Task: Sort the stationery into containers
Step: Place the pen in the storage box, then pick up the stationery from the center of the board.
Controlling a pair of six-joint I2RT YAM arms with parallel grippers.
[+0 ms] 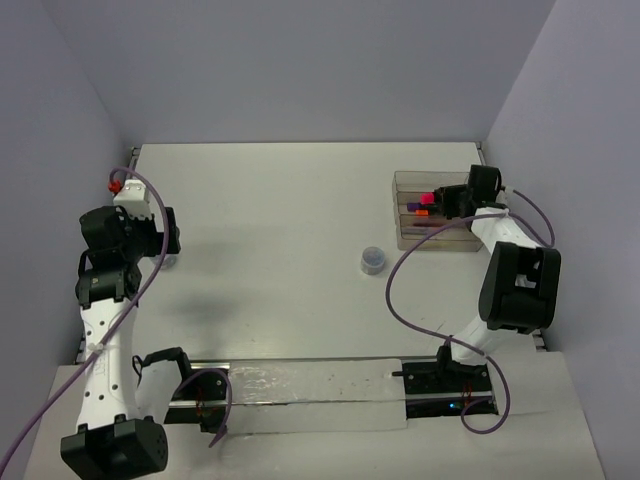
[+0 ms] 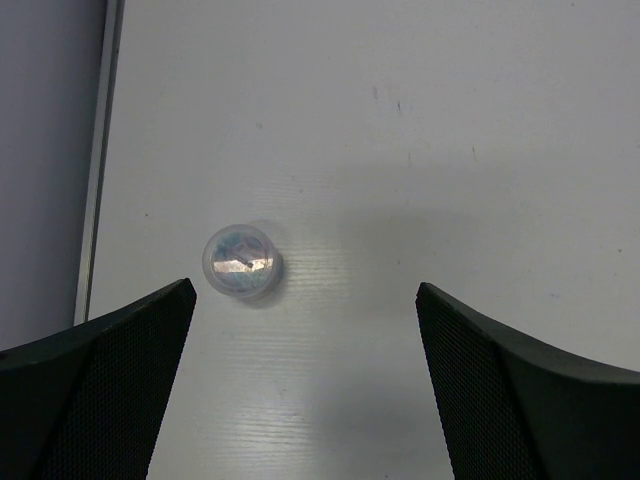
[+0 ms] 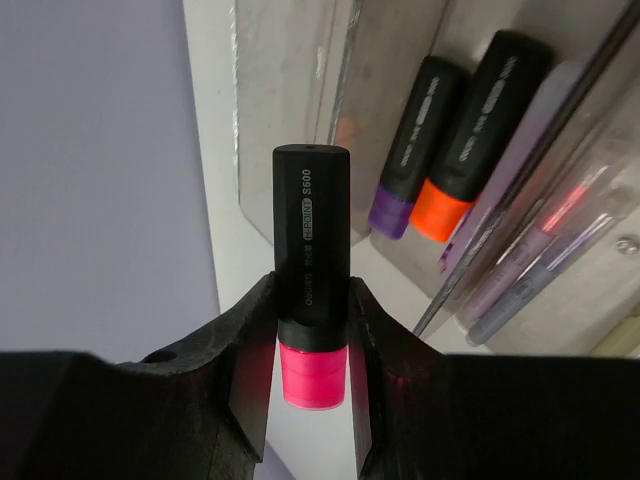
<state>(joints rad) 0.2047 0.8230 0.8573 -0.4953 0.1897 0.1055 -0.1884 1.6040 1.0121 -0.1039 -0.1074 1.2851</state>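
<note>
Placing step: your right hand (image 3: pixel 312 300) grips the pink-capped highlighter (image 3: pixel 312 220) near its cap, poised over the highlighter compartment of the clear tray (image 3: pixel 285 90). Next move calls for lowering it in, then letting go. Your left hand (image 2: pixel 305 290) hangs wide above a small round piece (image 2: pixel 241 262) on the bench (image 2: pixel 450 150).
</note>
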